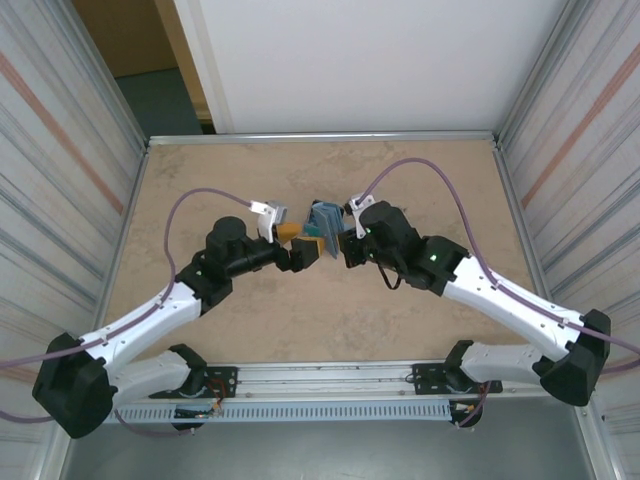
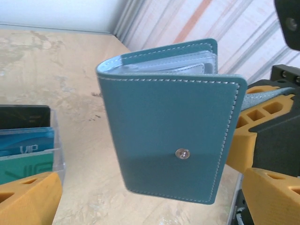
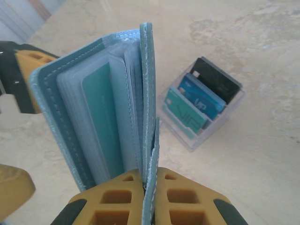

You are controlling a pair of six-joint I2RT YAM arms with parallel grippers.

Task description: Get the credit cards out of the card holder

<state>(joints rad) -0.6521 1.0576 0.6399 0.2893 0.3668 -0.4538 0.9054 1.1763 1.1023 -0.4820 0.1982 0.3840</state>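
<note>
Right wrist: teal card (image 3: 101,117) inside card holder (image 3: 126,103); left wrist: snap (image 2: 182,153).

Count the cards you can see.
4: black card, blue card, green card in the clear tray; teal card in the card holder. Other sleeves may hide more.

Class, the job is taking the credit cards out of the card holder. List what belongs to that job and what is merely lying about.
Belongs to the job:
card holder
teal credit card in its sleeve
credit cards standing in the tray
right gripper, shut on the holder's flap
left gripper, open beside it

Lying about:
clear tray
purple cable
</note>
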